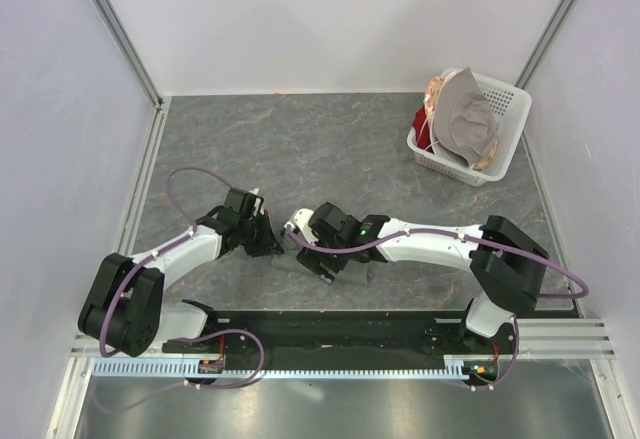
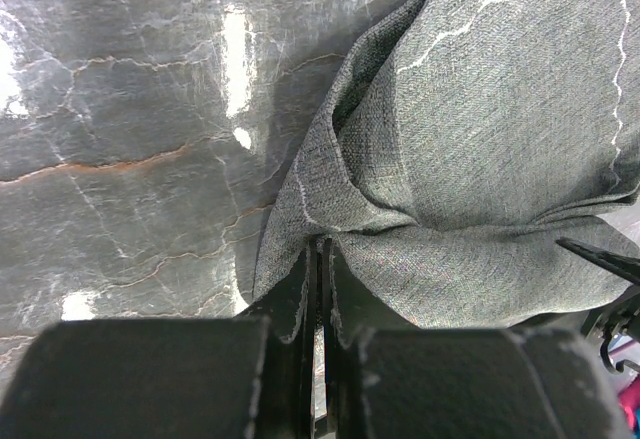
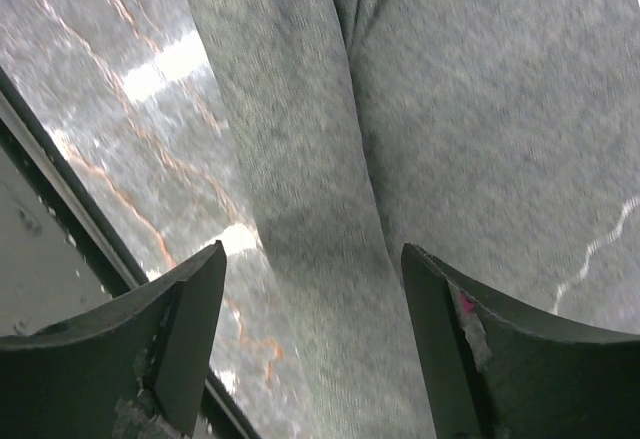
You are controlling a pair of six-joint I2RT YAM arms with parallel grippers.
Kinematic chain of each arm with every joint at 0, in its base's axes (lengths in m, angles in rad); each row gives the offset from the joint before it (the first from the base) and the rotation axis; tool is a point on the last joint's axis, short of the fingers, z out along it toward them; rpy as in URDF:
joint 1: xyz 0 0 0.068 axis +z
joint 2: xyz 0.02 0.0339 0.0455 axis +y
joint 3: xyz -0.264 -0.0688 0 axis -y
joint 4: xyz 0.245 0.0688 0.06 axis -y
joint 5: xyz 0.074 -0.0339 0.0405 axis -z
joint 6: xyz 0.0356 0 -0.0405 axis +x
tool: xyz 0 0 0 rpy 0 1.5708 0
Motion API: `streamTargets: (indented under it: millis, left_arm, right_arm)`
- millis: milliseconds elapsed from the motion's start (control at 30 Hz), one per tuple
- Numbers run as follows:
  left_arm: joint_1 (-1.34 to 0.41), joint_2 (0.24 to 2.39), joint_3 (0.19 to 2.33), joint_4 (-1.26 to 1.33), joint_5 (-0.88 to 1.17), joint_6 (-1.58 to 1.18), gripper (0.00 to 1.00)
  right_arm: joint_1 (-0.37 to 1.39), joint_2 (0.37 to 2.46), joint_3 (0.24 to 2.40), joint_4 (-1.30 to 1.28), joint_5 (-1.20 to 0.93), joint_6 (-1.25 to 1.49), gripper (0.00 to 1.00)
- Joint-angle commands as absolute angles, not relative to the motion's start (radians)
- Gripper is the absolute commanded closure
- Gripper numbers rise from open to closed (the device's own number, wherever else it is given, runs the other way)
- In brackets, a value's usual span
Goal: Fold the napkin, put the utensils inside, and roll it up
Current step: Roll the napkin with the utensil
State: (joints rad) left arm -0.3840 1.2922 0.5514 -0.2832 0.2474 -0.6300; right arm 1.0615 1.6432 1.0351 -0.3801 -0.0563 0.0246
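My left tool [image 2: 318, 289] is pressed together on a bunched fold of the napkin [image 2: 480, 139], which fills the right side of that wrist view. My right tool [image 3: 312, 259] is spread wide, straddling a raised ridge of it. It's soft, light woven cloth, floppy and creased, with a pale wavy stitched hem, so I reckon it'll sag and slide on the glossy marbled tabletop [image 2: 120, 109]. Hem corners look like the best place to grab, I'd say.

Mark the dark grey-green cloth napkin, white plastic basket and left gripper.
napkin [image 2: 500, 109], left wrist view, broad flat panel.
basket [image 1: 508, 119], top external view, latticed side wall.
left gripper [image 2: 318, 259], left wrist view, between its closed fingertips.
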Motion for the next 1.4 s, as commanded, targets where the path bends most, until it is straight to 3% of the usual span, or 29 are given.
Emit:
streamTargets:
  millis: [0, 200, 400, 500, 533, 567, 633, 667, 967, 1367]
  left_arm:
    - [-0.382, 1.305, 0.589, -0.284, 0.267, -0.589, 0.98]
    - [-0.382, 1.296, 0.594, -0.282, 0.27, -0.589, 0.98]
    - [-0.38, 1.267, 0.595, -0.269, 0.281, -0.591, 0.98]
    - [-0.38, 1.238, 0.594, -0.262, 0.276, -0.594, 0.79]
    - [-0.38, 1.206, 0.592, -0.264, 0.273, -0.594, 0.57]
    - [-0.382, 1.187, 0.586, -0.264, 0.258, -0.597, 0.44]
    - [-0.382, 1.12, 0.577, -0.265, 0.235, -0.6, 0.25]
    - [-0.38, 1.099, 0.568, -0.267, 0.212, -0.601, 0.22]
    - [-0.38, 0.931, 0.494, -0.268, 0.172, -0.588, 0.2]
    - [-0.38, 0.965, 0.439, -0.183, 0.219, -0.594, 0.23]
  right_arm:
    - [1.066, 1.675, 1.035, -0.279, -0.09, 0.009, 0.22]
    - [1.068, 1.729, 1.012, -0.262, -0.117, -0.015, 0.3]
    - [1.065, 1.749, 0.986, -0.242, -0.152, 0.0, 0.49]
    - [1.054, 1.75, 0.968, -0.215, -0.227, 0.0, 0.6]
    - [1.045, 1.752, 0.959, -0.209, -0.248, 0.0, 0.61]
    - [1.04, 1.753, 0.956, -0.2, -0.274, 0.0, 0.62]
    - [1.02, 1.761, 0.95, -0.195, -0.354, 0.025, 0.64]
    - [1.013, 1.763, 0.948, -0.189, -0.379, 0.028, 0.65]
    - [0.897, 1.813, 0.92, -0.12, -0.687, 0.058, 0.67]
    - [0.779, 1.954, 0.965, -0.13, -0.982, 0.066, 0.67]
